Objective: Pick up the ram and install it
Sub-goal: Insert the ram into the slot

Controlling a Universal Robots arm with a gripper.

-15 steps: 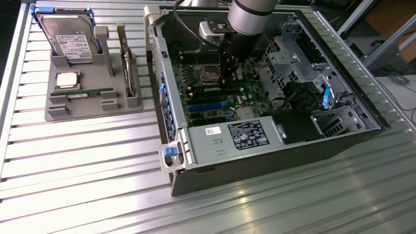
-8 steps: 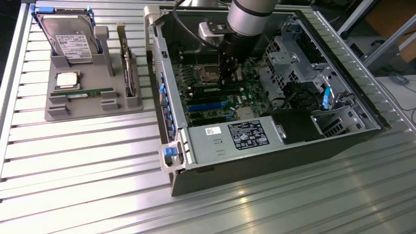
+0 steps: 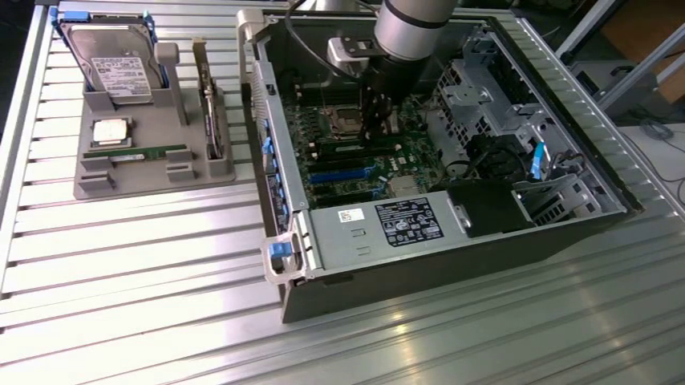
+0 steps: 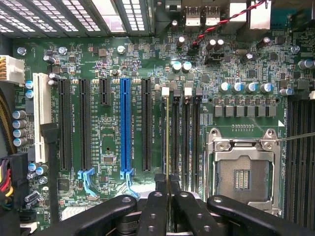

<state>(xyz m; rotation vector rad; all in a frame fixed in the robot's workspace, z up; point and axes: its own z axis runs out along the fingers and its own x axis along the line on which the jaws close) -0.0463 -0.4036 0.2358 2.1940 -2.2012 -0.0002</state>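
Gripper fingers pinched narrow on the ram, which the wrist view sees edge-on as a thin greenish-yellow line running up from between the fingertips. The stick sits over the first of the black memory slots, the one nearest the PCIe connectors, its far end at the white latch. Cannot tell whether it is seated or just resting on top.

In the exterior view the arm reaches down into the open computer case, gripper low over the motherboard, beside the empty CPU socket. The blue PCIe slot lies a few slots over from the ram.

On the exterior view's left, the grey parts tray holds a second ram stick, a silver processor and a hard drive, right beside the case.

Risks, as a judgement:
- Stick slightly off the slot line, so the press lands on the slot wall and the board flexes or the contacts get damaged.
- Notch not matching the slot key, so the stick won't go down.
- Latches closed or half closed, so one end seats and the stick tilts.
- Narrow hold on a thin edge, so it can slip or rotate under push.
- Fingers are close to neighbouring slots and could knock them.
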